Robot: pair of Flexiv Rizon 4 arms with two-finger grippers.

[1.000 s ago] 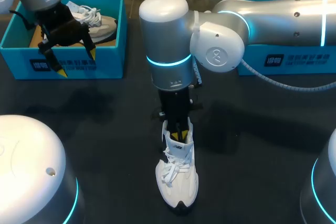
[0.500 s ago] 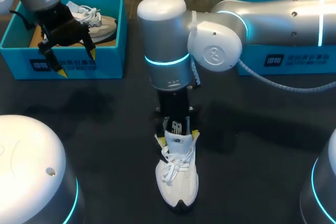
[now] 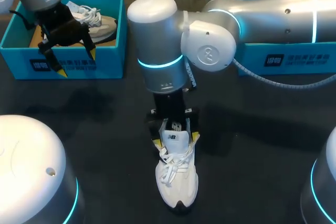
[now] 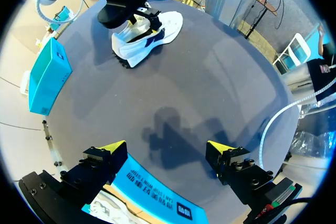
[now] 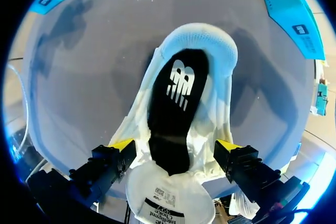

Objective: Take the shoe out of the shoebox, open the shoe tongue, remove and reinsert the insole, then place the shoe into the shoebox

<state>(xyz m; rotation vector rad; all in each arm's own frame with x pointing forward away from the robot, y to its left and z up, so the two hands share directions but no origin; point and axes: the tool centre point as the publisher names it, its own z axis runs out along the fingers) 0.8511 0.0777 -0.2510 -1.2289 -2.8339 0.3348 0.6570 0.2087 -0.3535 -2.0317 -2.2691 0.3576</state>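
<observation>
A white shoe [image 3: 177, 179] stands on the dark table, toe toward the near edge. Above its opening my right gripper [image 3: 176, 140] is open, one yellow tip on each side of the shoe. In the right wrist view the black insole [image 5: 176, 108] lies inside the shoe, the white tongue [image 5: 170, 200] stands up between the open fingers of the right gripper [image 5: 176, 150], and nothing is held. My left gripper [image 3: 77, 63] hangs open over the front wall of the teal shoebox [image 3: 107, 61]. The left wrist view has the left gripper [image 4: 167, 148] empty above that shoebox's wall [image 4: 157, 195], with the shoe [image 4: 149, 32] far ahead.
A second white shoe [image 3: 97, 22] lies inside the left shoebox. Another teal box [image 3: 286, 56] stands at the back right, behind my right arm. Dark table stretches between the left box and the shoe.
My right gripper's fingers have spread apart from shut inside the shoe's opening, and the right arm has shifted slightly left. The left arm has not moved.
</observation>
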